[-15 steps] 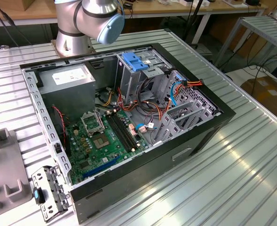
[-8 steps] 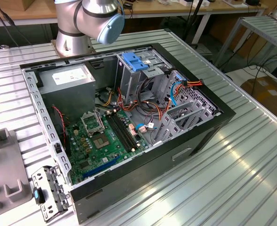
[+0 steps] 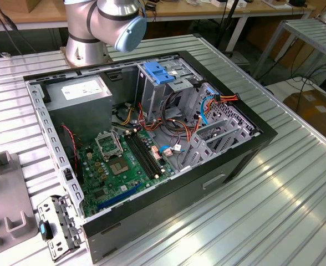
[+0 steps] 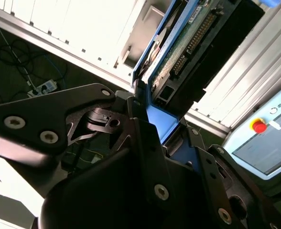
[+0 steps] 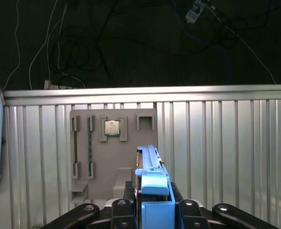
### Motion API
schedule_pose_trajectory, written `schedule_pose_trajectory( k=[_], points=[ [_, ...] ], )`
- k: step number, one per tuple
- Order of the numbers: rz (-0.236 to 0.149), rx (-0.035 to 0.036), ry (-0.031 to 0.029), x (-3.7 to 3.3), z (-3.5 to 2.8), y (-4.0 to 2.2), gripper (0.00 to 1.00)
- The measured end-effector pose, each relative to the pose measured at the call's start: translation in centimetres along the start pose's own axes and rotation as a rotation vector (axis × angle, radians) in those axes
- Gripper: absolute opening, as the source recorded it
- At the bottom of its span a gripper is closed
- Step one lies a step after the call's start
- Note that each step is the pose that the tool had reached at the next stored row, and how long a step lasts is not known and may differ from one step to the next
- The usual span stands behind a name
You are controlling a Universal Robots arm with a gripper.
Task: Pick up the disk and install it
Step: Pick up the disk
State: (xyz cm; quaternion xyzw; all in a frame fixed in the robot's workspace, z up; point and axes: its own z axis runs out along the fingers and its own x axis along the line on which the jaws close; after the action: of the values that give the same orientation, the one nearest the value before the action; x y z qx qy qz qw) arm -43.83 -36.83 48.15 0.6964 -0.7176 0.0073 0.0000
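Observation:
In both wrist views my gripper [image 5: 153,206] is shut on the disk [image 5: 152,174]. The first wrist view shows the disk edge-on, standing up between the black fingers [image 5: 123,208] with its blue plastic rail facing the camera. It hangs above the ribbed metal table [image 5: 226,143]. In the second wrist view the disk [image 4: 190,40] shows its green circuit-board side and blue rail, clamped in the gripper [image 4: 160,128]. The open computer case [image 3: 251,145] lies on the table in the exterior view, with the arm's base and a joint [image 3: 105,22] behind it.
Inside the case are a grey power-supply box [image 3: 80,91], the motherboard [image 3: 118,166], a drive cage with a light-blue latch plate [image 3: 160,73] and loose cables [image 3: 207,105]. A grey fixture plate [image 5: 113,143] holding a processor chip lies below the disk. A pendant with a red button [image 4: 260,126] sits beside the table.

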Motion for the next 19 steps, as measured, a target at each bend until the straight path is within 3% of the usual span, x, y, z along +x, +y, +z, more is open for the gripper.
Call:
schedule_pose_trajectory(
  k=[12,19],
  points=[
    [0.000,0.0000,0.0000,-0.03,0.01,-1.13,0.37],
    [0.000,-0.0001,0.0000,-0.03,0.01,-1.18,0.37]
  ],
)
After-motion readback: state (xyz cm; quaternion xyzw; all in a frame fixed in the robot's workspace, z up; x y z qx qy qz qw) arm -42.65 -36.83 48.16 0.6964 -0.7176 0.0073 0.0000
